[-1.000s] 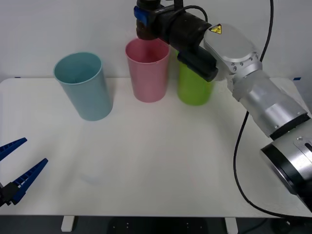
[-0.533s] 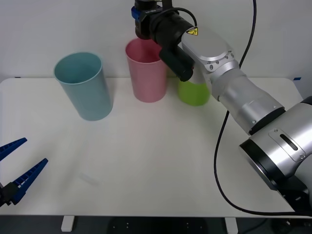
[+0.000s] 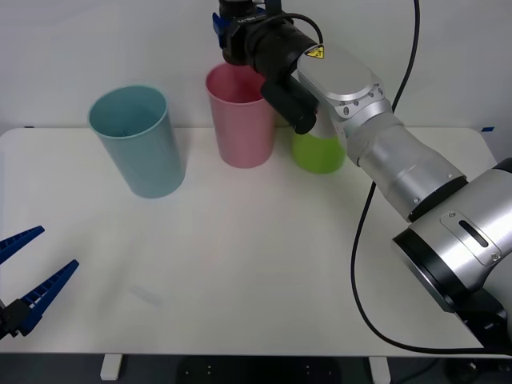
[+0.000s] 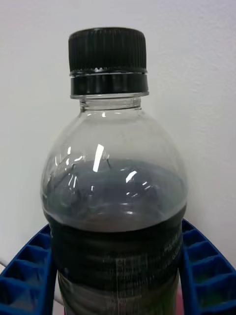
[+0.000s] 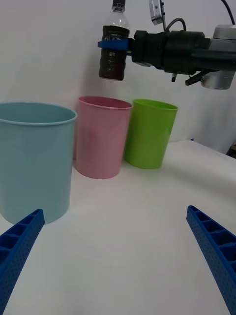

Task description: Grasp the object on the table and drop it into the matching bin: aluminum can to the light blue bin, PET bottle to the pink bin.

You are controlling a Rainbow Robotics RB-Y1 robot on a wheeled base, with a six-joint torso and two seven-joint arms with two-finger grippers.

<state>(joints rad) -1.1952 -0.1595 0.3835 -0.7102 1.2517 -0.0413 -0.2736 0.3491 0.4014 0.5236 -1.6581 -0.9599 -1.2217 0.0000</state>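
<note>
Bottle (image 5: 113, 51) is hanging upright, being released by right gripper (image 5: 114, 44), seemingly over pink bin (image 5: 101, 136) for dropping; left gripper (image 3: 28, 276) idling wide open w/ nothing.

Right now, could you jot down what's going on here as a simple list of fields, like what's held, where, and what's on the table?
held item: bottle, black cap, dark label, upright
holder: right gripper, jaws opening at the bottle's label band
position: in the air above the pink bin
other bins: light blue bin to its left, green bin to its right
left gripper: jaws open, well above the table at its near left edge
</note>
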